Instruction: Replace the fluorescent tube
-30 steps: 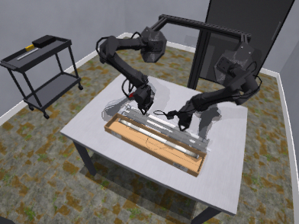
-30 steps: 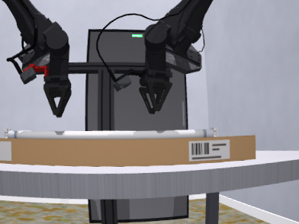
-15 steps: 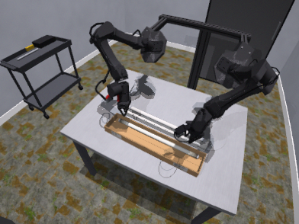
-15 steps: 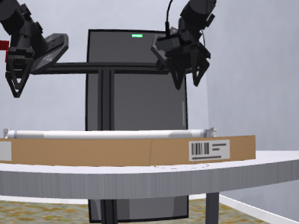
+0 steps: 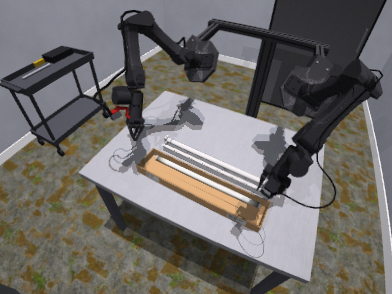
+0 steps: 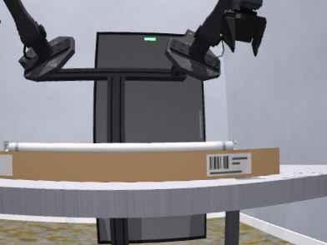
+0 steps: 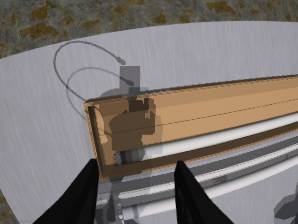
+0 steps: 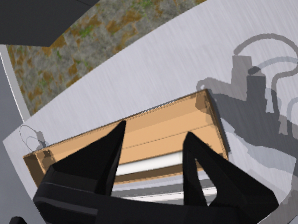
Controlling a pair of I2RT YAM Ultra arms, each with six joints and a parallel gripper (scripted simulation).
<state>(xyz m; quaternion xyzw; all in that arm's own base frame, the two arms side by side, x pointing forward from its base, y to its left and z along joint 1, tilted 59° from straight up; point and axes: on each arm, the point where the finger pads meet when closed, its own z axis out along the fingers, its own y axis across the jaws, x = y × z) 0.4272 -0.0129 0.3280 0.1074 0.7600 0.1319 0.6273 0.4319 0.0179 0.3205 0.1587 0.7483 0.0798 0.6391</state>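
- Carton: long, shallow tan cardboard tray (image 5: pixel 192 194) (image 6: pixel 125 167) (image 7: pixel 190 112) (image 8: pixel 150 130), open top, barcode label on its outer wall. Sits flat on the table, beside the light fixture.
- Glossy white cylindrical tube (image 5: pixel 207 181) (image 7: pixel 215 137) (image 8: pixel 150 162) lies lengthwise in the carton, near its fixture-side wall. Can't confirm lamp type.
- Long, narrow grey-white fixture channel (image 5: pixel 215 170) (image 7: pixel 165 181) runs alongside the carton, outside it. Second white tube (image 5: pixel 215 160) (image 6: pixel 121 147) (image 7: pixel 224 192) spans the fixture, grey bands near its ends, a small pale lampholder (image 6: pixel 234 144) at one end. Can't tell if it's locked.
- Left gripper (image 5: pixel 260 187) (image 6: pixel 244 52) (image 7: pixel 136 161): black, tapered fingers apart, nothing between. Up above the carton end.
- Right gripper (image 5: pixel 135 137) (image 8: pixel 156 127): black fingers also apart, empty, above the table near the opposite carton end.
- Table (image 5: pixel 280 240) (image 6: pixel 125 200) (image 7: pixel 40 100) (image 8: pixel 150 85): pale grey top, fine brushed grain, dark legs. Arm and cable shadows across it.
- Room: mottled grey-green-brown floor (image 5: pixel 85 250), plain grey walls, white skirting. Dark door (image 5: pixel 320 30) (image 6: pixel 163 108) behind a black post-and-beam frame (image 5: pixel 252 95) (image 6: pixel 117 100); green sign (image 6: pixel 149 39) high on the door. Black two-tier cart (image 5: pixel 30 91) off to the side, slim pale bar on top.
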